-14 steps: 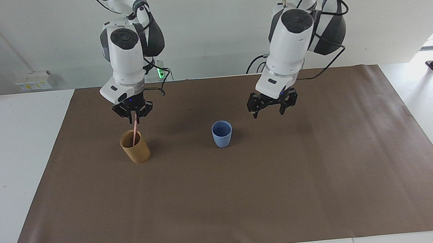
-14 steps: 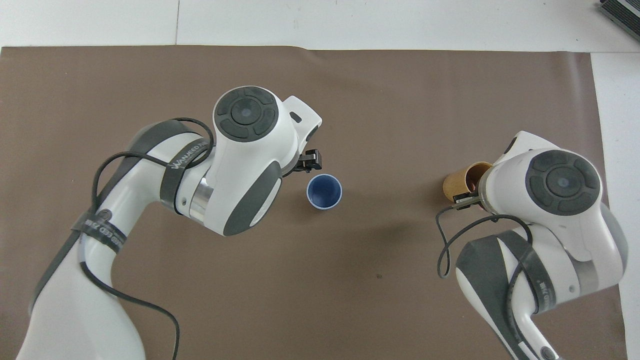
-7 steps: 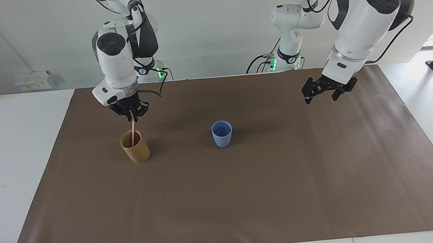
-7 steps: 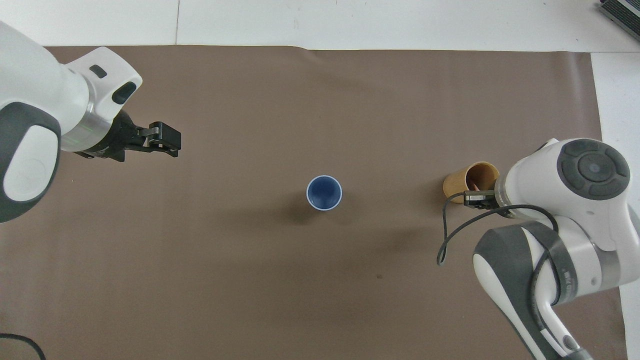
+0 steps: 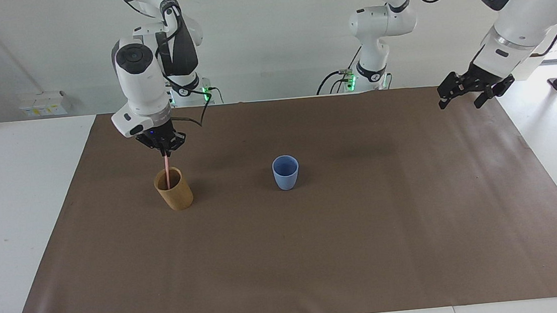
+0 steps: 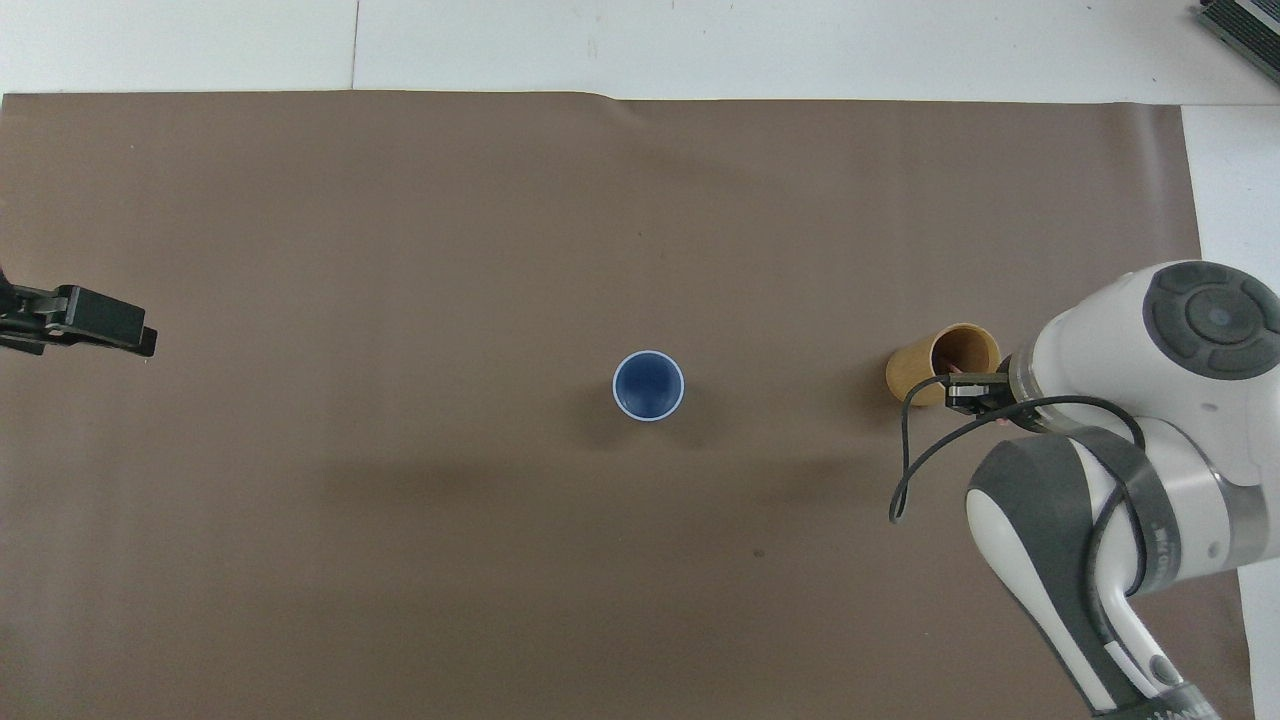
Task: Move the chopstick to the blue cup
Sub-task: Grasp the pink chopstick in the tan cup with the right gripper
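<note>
Since earlier frame, my left gripper (image 5: 471,94) is swinging away from blue cup (image 5: 285,172) out over brown mat (image 5: 317,254) edge at left arm's end of table (image 5: 12,225), fingers apart, holding nothing. My right gripper (image 5: 165,151) is holding still over tan cup (image 5: 174,189), fingers clamped on chopstick (image 5: 166,165) top; chopstick is hanging upright, lower end inside tan cup. Blue cup is standing mid-mat, well apart.
</note>
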Tool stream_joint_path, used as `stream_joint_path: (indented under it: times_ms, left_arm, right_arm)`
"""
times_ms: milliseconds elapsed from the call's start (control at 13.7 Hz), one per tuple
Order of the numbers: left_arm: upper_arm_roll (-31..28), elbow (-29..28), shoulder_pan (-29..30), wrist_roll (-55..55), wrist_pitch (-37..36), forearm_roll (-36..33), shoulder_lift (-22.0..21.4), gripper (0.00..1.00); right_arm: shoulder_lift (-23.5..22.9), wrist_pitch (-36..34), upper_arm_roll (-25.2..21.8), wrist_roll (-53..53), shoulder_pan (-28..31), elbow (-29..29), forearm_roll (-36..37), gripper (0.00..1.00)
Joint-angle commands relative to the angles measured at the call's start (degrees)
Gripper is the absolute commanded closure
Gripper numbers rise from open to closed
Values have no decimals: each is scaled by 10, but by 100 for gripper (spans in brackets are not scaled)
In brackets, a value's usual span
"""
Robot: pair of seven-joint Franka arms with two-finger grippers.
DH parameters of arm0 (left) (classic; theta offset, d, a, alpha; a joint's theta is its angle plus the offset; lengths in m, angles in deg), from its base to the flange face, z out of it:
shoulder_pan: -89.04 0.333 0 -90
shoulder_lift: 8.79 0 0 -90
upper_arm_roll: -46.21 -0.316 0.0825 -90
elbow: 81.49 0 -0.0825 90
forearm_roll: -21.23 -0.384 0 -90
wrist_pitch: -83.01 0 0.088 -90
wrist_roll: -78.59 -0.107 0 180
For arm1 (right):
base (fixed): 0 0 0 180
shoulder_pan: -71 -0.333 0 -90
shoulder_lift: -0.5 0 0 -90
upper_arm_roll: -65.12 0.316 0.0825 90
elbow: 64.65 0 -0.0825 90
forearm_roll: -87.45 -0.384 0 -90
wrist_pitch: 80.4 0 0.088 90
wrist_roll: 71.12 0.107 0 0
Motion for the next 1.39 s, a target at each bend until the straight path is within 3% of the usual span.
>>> stream_joint_path:
  times_ms: [0,146,585,804,1023,1315]
  left_arm:
    - [9,19,5,-10,-48,-23,-26,0]
    - [13,38,4,-3,-85,-20,-26,0]
    - [13,33,0,-4,-79,-16,-56,0]
    - [15,32,-2,-2,-78,-14,-56,0]
    - [16,24,-2,-2,-73,-14,-60,0]
    - [16,20,-2,-2,-62,-15,-61,0]
  right_arm:
    - [-28,-49,4,2,6,61,-12,100]
    - [-22,-85,4,1,5,87,-27,100]
    - [-16,-216,1,3,5,215,-97,100]
    - [-11,-262,3,20,5,244,-127,100]
    - [-10,-272,7,94,2,257,-192,100]
    - [-15,-229,14,224,-31,258,-259,100]
